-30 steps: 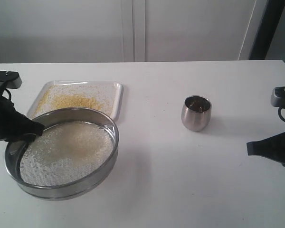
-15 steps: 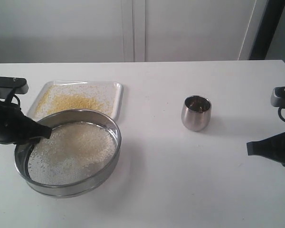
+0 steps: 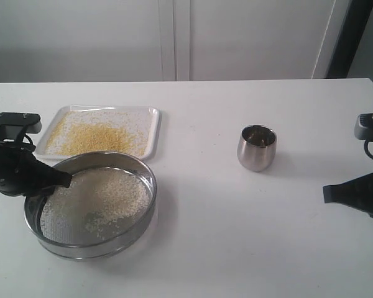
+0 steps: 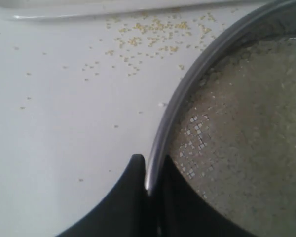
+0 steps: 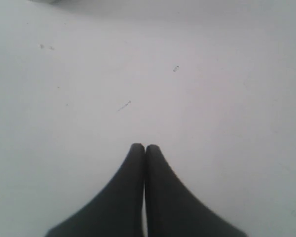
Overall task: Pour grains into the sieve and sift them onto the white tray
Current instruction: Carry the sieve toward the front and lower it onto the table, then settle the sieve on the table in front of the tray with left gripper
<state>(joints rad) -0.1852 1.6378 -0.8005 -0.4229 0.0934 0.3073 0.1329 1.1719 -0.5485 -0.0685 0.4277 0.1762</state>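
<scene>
The round steel sieve [image 3: 93, 208] sits low at the front left of the table, just in front of the white tray [image 3: 150, 118]. Pale coarse grains [image 3: 109, 195] lie on its mesh. Golden grains [image 3: 96, 136] are heaped in the tray. My left gripper [image 3: 65, 179] is shut on the sieve's rim [image 4: 160, 143], one finger outside, one inside. A few stray grains [image 4: 148, 34] dot the table beside the tray's edge. My right gripper [image 5: 145, 147] is shut on nothing and hangs over bare table at the right edge of the exterior view.
A small rounded steel cup [image 3: 257, 148] stands upright right of centre. The white table runs from the sieve to the right arm [image 3: 357, 192]. A white wall closes the back.
The sieve, held by my left gripper, has moved right and come down level; it was tilted and raised before. The pale grains shifted on the mesh. The right arm has not moved.
</scene>
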